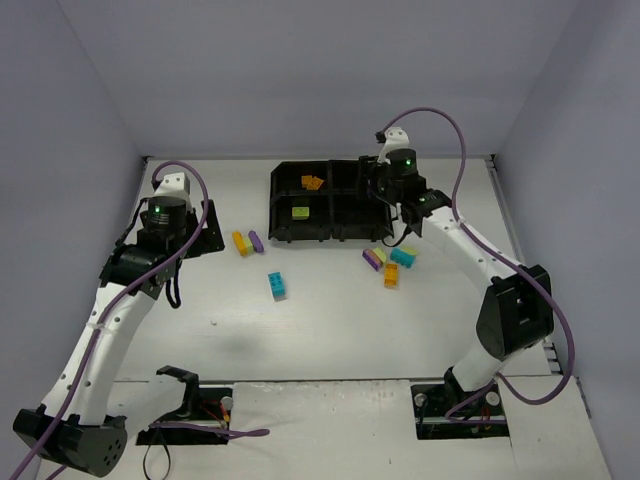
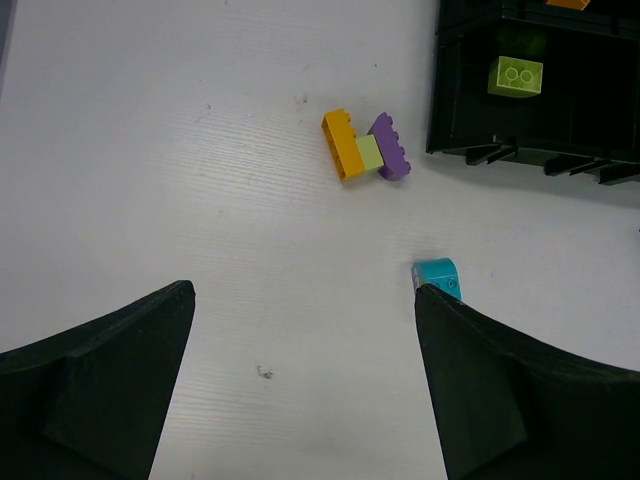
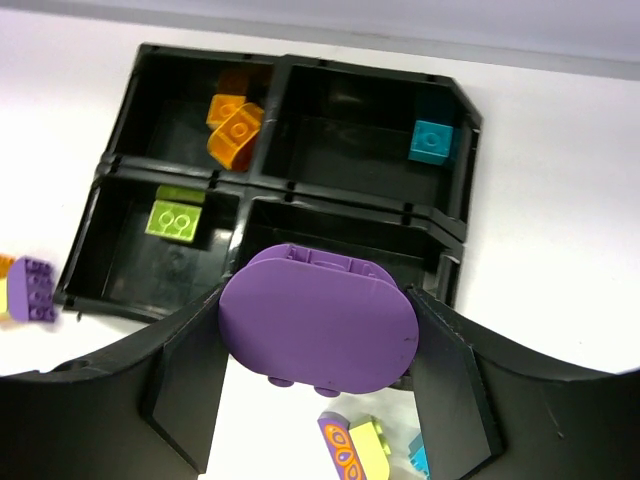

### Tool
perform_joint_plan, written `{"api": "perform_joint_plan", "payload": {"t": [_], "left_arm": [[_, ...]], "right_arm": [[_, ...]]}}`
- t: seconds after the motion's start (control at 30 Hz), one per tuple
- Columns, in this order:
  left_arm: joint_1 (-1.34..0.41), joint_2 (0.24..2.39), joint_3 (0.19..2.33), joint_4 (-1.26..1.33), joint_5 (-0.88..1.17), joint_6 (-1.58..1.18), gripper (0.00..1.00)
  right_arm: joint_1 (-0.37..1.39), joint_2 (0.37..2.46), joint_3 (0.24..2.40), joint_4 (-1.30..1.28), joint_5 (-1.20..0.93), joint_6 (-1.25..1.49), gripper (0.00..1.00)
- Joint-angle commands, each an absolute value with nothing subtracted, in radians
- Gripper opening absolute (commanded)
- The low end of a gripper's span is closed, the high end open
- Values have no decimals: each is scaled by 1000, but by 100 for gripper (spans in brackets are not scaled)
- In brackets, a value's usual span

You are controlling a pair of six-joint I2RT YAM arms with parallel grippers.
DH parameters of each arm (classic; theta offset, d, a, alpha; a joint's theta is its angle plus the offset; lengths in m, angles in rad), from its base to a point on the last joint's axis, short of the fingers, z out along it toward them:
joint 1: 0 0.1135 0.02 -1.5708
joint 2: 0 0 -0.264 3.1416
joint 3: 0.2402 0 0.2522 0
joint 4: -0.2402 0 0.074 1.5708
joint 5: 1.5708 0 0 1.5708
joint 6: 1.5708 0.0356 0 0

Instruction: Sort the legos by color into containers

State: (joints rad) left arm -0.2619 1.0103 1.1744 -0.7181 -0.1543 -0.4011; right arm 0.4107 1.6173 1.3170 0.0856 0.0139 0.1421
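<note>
The black plastic four-compartment tray [image 1: 273, 200] holds orange bricks [image 3: 232, 125], one yellow-green brick [image 3: 176, 217] and one teal brick [image 3: 431, 140], each colour apart. The right gripper [image 3: 318, 345] is closed halfway on a rounded purple brick [image 3: 310, 305] above the near right compartment [image 3: 330, 225], which seems empty. The left gripper [image 2: 300, 300] is wide open, holding nothing. A loose teal brick [image 1: 277, 286], a left group [image 1: 246, 242] and a right group [image 1: 390, 264] of mixed bricks lie unsorted on the white table [image 1: 330, 335].

A: Count, tray [image 1: 273, 200] as reference: one tray, four compartments.
B: Inside it: two orange bricks [image 3: 235, 125], one yellow-green brick [image 3: 176, 218], one teal brick [image 3: 431, 140].
A: Outside it, on the tabletop [image 1: 330, 330]: two loose orange bricks [image 2: 343, 145], three loose yellow-green [image 2: 370, 153], two loose teal [image 2: 437, 272], two loose purple [image 2: 390, 148].
B: Plus one rounded purple brick [image 3: 300, 310] in the right claw [image 3: 315, 340].
</note>
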Motion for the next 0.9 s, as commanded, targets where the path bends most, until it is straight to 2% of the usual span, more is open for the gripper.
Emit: {"api": "perform_joint_plan", "payload": {"t": [0.0, 0.57, 0.77, 0.87], "left_arm": [[-264, 994, 1227, -666, -164, -388, 85], [-265, 945, 1197, -684, -163, -402, 85], [-265, 924, 1181, -692, -167, -408, 85], [-264, 917, 1180, -703, -167, -416, 85]], "right_arm": [[384, 1606, 1358, 141, 80, 195, 0], [350, 1729, 1353, 140, 86, 308, 1], [351, 1805, 1353, 140, 41, 316, 7], [353, 1838, 1361, 140, 9, 321, 16]]}}
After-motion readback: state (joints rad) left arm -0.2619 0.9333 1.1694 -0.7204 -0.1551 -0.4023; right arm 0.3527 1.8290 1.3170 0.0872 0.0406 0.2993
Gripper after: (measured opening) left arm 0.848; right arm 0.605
